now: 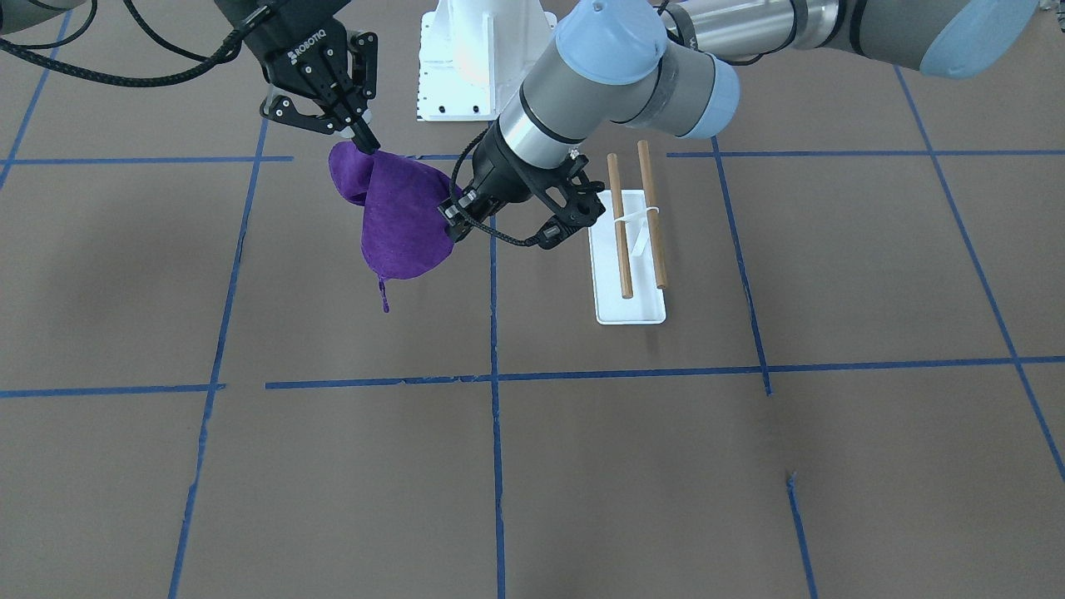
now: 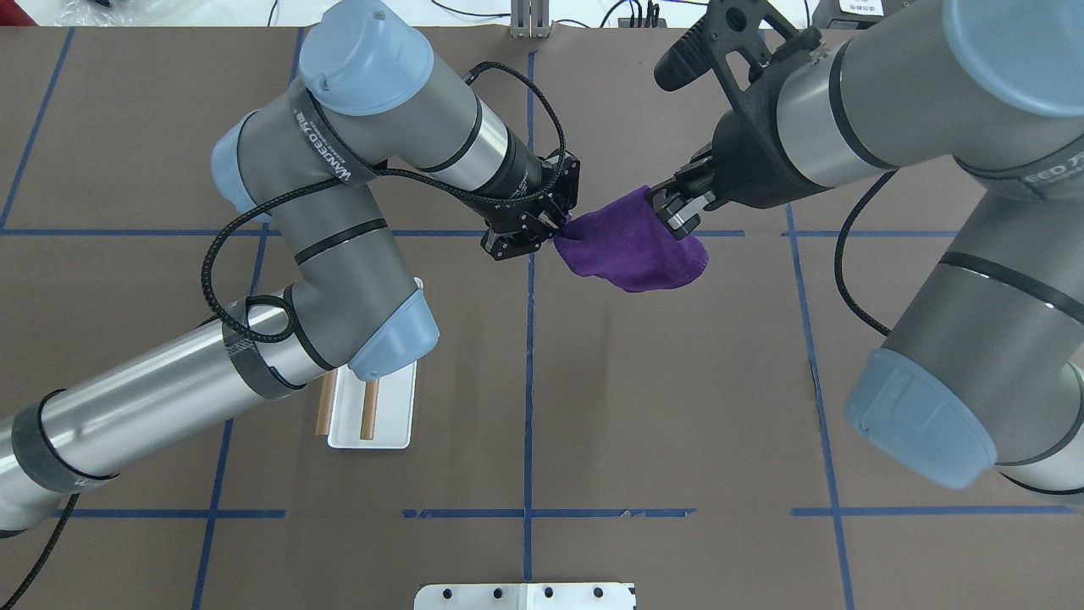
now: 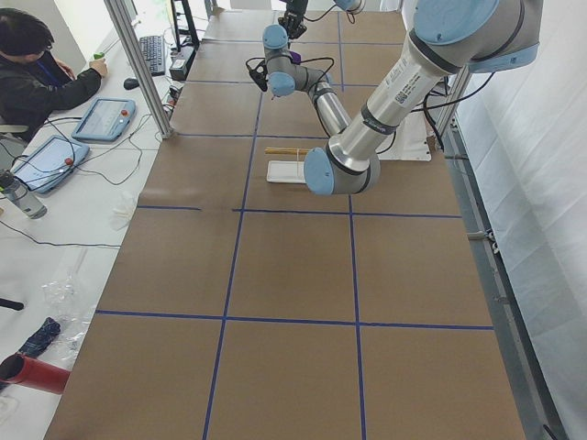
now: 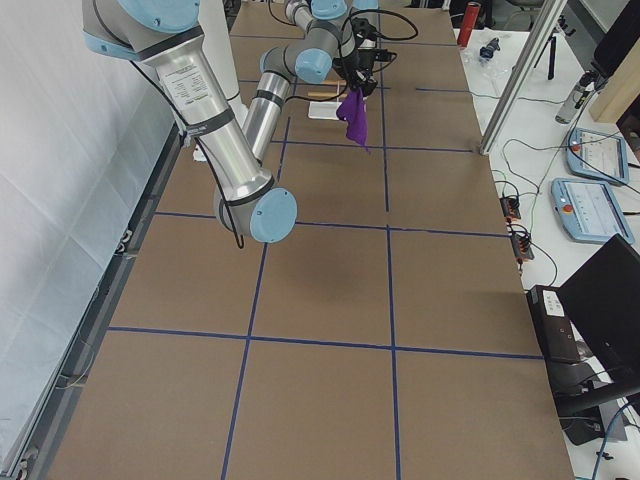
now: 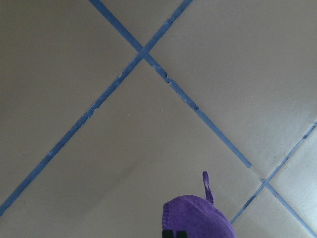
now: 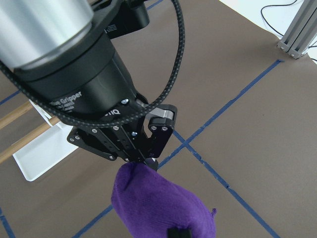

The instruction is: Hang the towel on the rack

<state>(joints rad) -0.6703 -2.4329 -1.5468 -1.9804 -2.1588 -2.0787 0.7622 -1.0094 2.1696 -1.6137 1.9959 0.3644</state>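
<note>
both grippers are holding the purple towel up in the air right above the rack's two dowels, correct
Not quite. The left gripper and right gripper do hold the towel in the air, but beside the rack, not above its dowels; the front-facing view shows it.

The towel (image 1: 399,225) hangs in the air above the table (image 1: 632,466). The right gripper (image 1: 364,143) pinches one end and the left gripper (image 1: 453,220) pinches the other. Its loop (image 1: 383,295) dangles from the lowest corner. The rack (image 1: 630,309) stands on the table to the robot's left of the towel, apart from it, with its two dowels (image 1: 620,225) side by side.
</note>
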